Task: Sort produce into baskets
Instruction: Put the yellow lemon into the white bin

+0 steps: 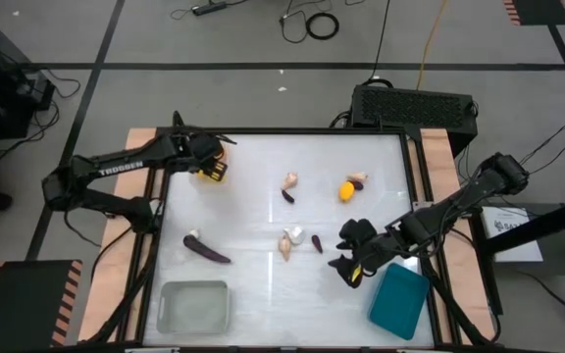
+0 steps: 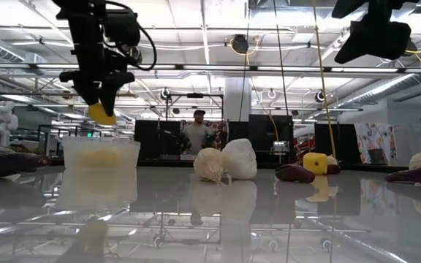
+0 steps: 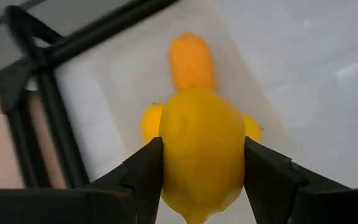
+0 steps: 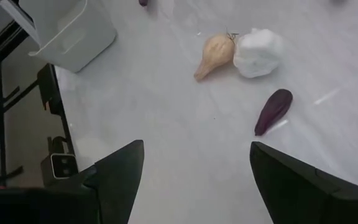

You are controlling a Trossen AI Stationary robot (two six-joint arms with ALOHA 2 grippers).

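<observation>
Left gripper [image 1: 214, 173] sits at the upper left of the table in the high view, clamped on a yellow fruit [image 3: 199, 155]. Left wrist view: fruit is smooth, glossy, rounded, tapering to a blunt tip, pinched at its widest part between the two dark fingers [image 3: 146, 177]. Beneath it lies the small clear basket [image 3: 104, 124], holding more orange-yellow fruits; one elongated orange piece [image 3: 191, 61] shows beyond the held one. Low view: the held fruit hangs above the clear basket [image 2: 101, 169], upper left of the frame, not touching the rim.

Right gripper [image 1: 353, 263] is at lower right of the table in the high view, just beside the teal basket [image 1: 400, 300]; fingers spread wide, holding nothing. Right wrist view shows a tan pear-shaped bulb [image 4: 215, 55] touching a white knobbly bulb [image 4: 257, 52], and a small dark purple eggplant [image 4: 273, 111] near them, apart.

Translucent greyish basket [image 1: 194, 305] at lower left of the table, contents cannot be made out. Long dark purple eggplant [image 1: 206, 249] lies above it, left of centre. Loose yellow fruit [image 1: 346, 190] and a pale bulb [image 1: 358, 179] at upper right centre, touching or nearly so. Another pale bulb [image 1: 289, 180] with a tiny eggplant [image 1: 287, 195] just below it, upper centre
</observation>
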